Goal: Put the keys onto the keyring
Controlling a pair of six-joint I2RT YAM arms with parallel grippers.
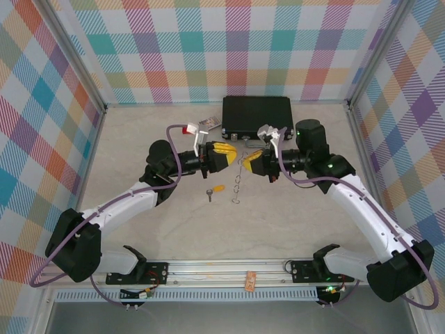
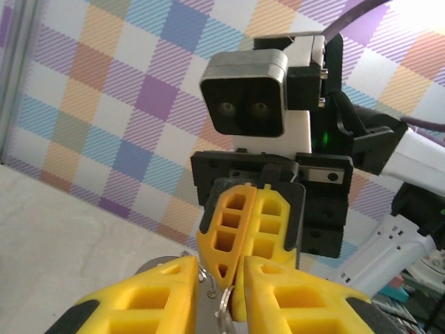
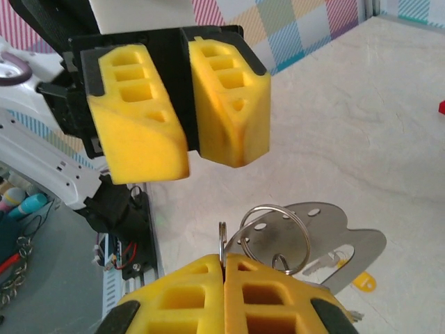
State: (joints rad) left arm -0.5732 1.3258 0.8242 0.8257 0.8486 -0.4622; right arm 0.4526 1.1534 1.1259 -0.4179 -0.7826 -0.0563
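The keys (image 1: 217,188) lie on the bench, nearer its front edge than both grippers and slightly left, so the left arm is closer. Just beyond them, the right gripper (image 3: 224,261) holds the keyring (image 3: 271,207) aloft, jaws pressed together on it. The left gripper (image 1: 231,154) faces it, jaws slightly spread and empty.

Left end effector (image 1: 233,150), slightly parted, faces the clamped right end effector (image 1: 245,161).

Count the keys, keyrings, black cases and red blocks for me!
Keys: 2 (silver key, yellow-headed key)
Keyring: 1
Black case: 1
Red block: 1
Total: 5
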